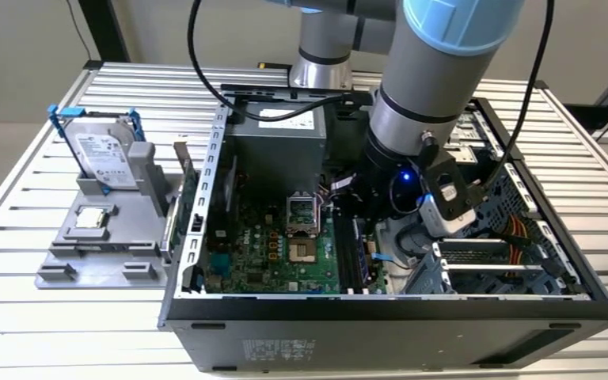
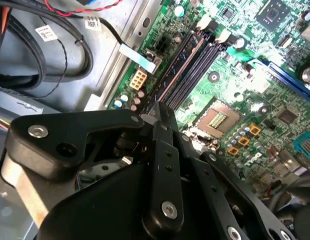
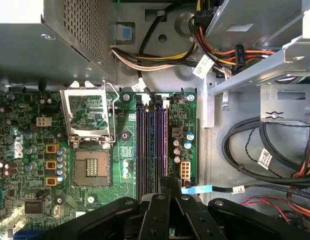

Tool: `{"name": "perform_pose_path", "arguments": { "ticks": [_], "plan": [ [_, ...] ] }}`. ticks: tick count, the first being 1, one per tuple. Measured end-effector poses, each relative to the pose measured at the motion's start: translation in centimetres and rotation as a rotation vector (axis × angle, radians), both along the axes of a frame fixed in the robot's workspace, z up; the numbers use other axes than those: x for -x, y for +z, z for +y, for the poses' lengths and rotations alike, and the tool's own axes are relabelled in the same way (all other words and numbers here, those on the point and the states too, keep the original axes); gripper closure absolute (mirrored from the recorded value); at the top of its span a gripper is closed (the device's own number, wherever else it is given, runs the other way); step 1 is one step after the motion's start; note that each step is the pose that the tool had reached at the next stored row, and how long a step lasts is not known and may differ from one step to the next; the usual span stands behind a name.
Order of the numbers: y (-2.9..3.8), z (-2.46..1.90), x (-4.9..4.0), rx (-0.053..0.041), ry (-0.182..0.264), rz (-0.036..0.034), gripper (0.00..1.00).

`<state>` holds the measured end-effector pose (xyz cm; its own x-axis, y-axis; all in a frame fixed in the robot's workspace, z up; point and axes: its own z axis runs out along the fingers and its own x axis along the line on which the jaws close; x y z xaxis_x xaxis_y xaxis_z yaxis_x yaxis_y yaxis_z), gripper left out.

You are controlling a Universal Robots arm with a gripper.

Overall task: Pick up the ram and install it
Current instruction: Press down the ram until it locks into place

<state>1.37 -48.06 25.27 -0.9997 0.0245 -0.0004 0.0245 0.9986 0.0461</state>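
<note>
My gripper [image 3: 168, 181] is low inside the open computer case [image 1: 389, 317], over the middle of the long black memory slots [image 3: 141, 145]. The ram [image 2: 177, 67] shows as a thin dark stick with a coppery edge. It runs along one slot and passes under my fingertips [image 2: 157, 107]. In both wrist views the fingers meet around the middle of the ram [image 3: 161, 145], shut on it. The gripper body hides how deep the stick sits. In the exterior view the arm's wrist [image 1: 410, 190] hangs over the slots [image 1: 347, 253].
The open processor socket [image 3: 92, 165] lies beside the slots. Cable bundles [image 3: 255, 150] and a metal drive cage [image 3: 255, 70] crowd the other side. Outside the case, a grey fixture [image 1: 104, 253] carries a hard drive [image 1: 104, 154] and a square chip [image 1: 93, 218].
</note>
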Motion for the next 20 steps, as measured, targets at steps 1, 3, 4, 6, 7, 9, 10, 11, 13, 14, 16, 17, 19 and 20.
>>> {"name": "perform_pose_path", "arguments": {
  "ticks": [1, 3, 4, 6, 7, 9, 10, 11, 13, 14, 16, 17, 19, 20],
  "plan": [
    [0.00, 0.00, 0.03, 0.0000, 0.000, 0.0001, 1.00],
    [0.00, 0.00, 0.06, 0.0001, 0.000, 0.0001, 1.00],
    [0.00, 0.00, 0.08, 0.0000, 0.000, 0.0001, 1.00],
    [0.00, 0.00, 0.10, 0.0000, 0.000, 0.0001, 1.00],
    [0.00, 0.00, 0.11, 0.0000, 0.000, 0.0001, 1.00],
    [0.00, 0.00, 0.17, 0.0000, 0.000, 0.0001, 1.00],
    [0.00, 0.00, 0.21, 0.0002, 0.000, 0.0001, 1.00],
    [0.00, 0.00, 0.21, 0.0002, 0.000, 0.0001, 1.00],
    [0.00, 0.00, 0.21, 0.0002, 0.000, 0.0001, 1.00],
    [0.00, 0.00, 0.21, 0.0004, 0.000, 0.0001, 1.00],
    [0.00, 0.00, 0.21, 0.0005, 0.000, 0.0001, 1.00],
    [0.00, 0.00, 0.21, 0.0006, 0.000, 0.0001, 1.00],
    [0.00, 0.00, 0.21, 0.0007, 0.000, 0.0001, 1.00],
    [0.00, 0.00, 0.21, 0.0007, 0.000, 0.0001, 1.00]
  ]
}}
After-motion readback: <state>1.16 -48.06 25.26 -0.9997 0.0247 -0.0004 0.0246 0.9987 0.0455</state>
